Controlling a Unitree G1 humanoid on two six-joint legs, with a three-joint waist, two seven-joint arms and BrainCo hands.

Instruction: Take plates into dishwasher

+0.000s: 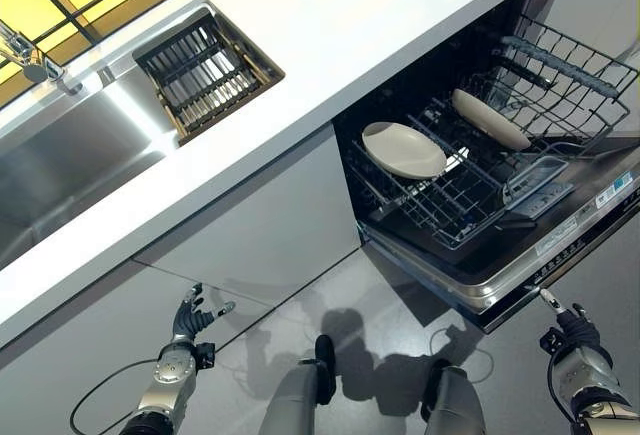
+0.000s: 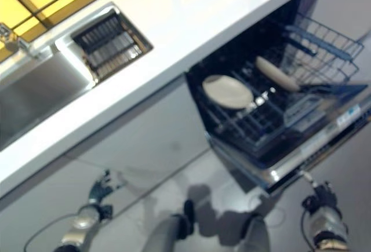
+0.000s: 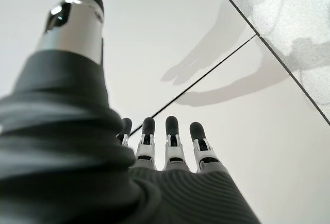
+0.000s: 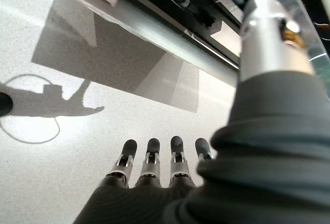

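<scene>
Plates: two cream plates sit in the lower rack (image 1: pixel 470 205) of the open dishwasher — one round plate (image 1: pixel 403 149) lying nearly flat at the rack's near-left part, one tilted plate (image 1: pixel 490 119) leaning among the tines further back.
Dishwasher door: the door (image 1: pixel 545 250) is folded down, with the rack drawn out over it.
Drying rack: the slatted dish rack (image 1: pixel 205 70) set into the white counter (image 1: pixel 330 25) beside the sink (image 1: pixel 70 145) shows no plates.
Left hand: the left hand (image 1: pixel 192 315) hangs low before the cabinet front (image 1: pixel 260 225), fingers straight and spread, empty.
Right hand: the right hand (image 1: pixel 570 333) hangs just below the door's outer edge, fingers straight, holding nothing.
Stage: loading looks finished, or nearly — no plate is in view outside the machine.
Doing it well: if closing comes next, push the rack fully in first, then lift the door with flat fingers under its edge, slowly, so the flat plate does not slide.
</scene>
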